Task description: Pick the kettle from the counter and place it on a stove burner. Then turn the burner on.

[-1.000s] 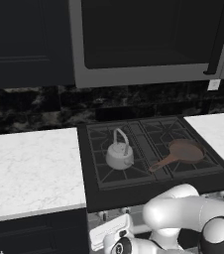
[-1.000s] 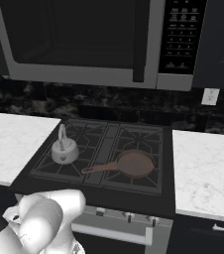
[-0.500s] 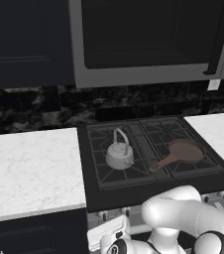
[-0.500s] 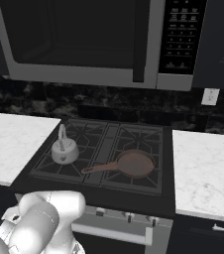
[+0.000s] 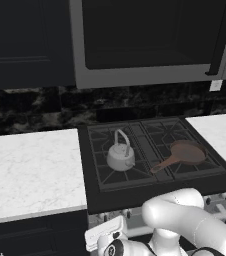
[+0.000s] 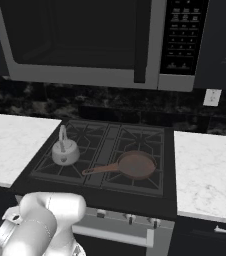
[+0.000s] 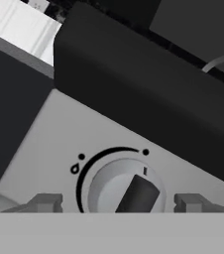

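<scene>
One kettle and one pan are sitting on the stove.
The jaws (image 7: 119,202) are standing open either side of one knob (image 7: 134,191); the squat grey kettle (image 5: 120,156), wire handle upright, is resting on the front-left burner (image 6: 60,165) beside the brown pan (image 6: 135,165).

Small squat grey metal kettle (image 5: 120,157) looks smooth, faintly glossy; white marble-look table (image 5: 30,172) polished; black cast-iron grate (image 6: 105,150) matt.

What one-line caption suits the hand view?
Open gripper straddling the stove knob on the grey control panel.
</scene>
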Motion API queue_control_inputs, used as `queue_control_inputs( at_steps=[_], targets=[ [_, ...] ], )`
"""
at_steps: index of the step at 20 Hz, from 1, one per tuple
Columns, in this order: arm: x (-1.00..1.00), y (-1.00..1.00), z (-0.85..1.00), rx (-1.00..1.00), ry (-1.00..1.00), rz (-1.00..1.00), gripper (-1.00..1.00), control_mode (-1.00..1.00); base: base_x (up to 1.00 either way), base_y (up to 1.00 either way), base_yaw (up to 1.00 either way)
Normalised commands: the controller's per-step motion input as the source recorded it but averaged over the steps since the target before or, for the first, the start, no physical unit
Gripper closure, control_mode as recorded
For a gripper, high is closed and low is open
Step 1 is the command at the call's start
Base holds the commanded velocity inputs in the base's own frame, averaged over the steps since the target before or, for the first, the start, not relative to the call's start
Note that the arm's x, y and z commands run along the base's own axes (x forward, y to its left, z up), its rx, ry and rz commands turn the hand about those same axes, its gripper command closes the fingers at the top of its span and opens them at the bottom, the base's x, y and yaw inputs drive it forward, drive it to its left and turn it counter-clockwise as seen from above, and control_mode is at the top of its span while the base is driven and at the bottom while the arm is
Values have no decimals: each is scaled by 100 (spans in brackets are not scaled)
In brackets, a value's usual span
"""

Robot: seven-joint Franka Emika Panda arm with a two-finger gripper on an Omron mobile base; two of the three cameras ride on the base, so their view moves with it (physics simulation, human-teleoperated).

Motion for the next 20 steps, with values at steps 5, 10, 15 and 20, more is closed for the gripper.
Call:
queue_control_inputs(
  at_steps=[5, 10, 15, 20],
  targets=[
    [14, 0, 0, 0, 0, 0, 100, -100, 0, 0, 0],
    [12, 0, 0, 0, 0, 0, 100, -100, 0, 0, 0],
    [5, 0, 5, 0, 1, 0, 100, -100, 0, 0, 0],
    [0, 0, 19, -3, 2, 5, 100, -100, 0, 0, 0]
  ],
)
